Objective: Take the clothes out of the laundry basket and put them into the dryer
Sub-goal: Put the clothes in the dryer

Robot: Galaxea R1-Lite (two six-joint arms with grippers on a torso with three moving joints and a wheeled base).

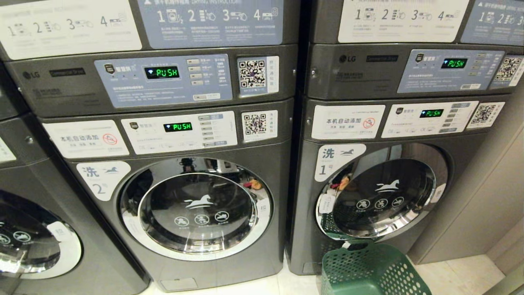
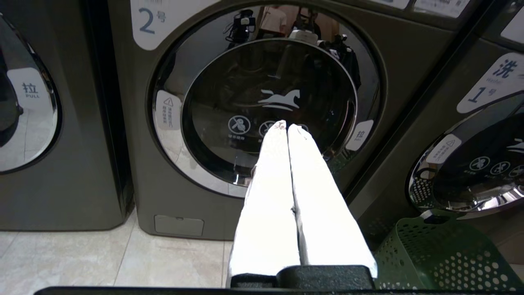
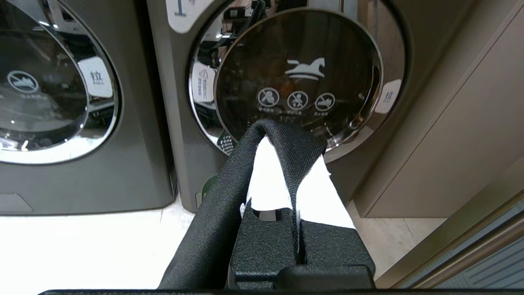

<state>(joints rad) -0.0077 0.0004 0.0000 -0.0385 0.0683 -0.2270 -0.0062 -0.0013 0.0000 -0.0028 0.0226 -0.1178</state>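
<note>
I've got a black garment (image 3: pixel 229 192) clamped in my right gripper (image 3: pixel 286 139), while the left gripper (image 2: pixel 286 128) is pressed together, empty. Beyond, the green laundry basket (image 1: pixel 368 270) stands before machine 1's door (image 1: pixel 385 196), which is shut; loading isn't done.

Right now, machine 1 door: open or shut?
Shut. The door of machine 1 sits flush at its left edge, no gap showing the drum; green basket below it.

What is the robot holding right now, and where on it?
The right gripper is shut on a black cloth, pinching a fold at its fingertips. The left gripper holds nothing.
</note>
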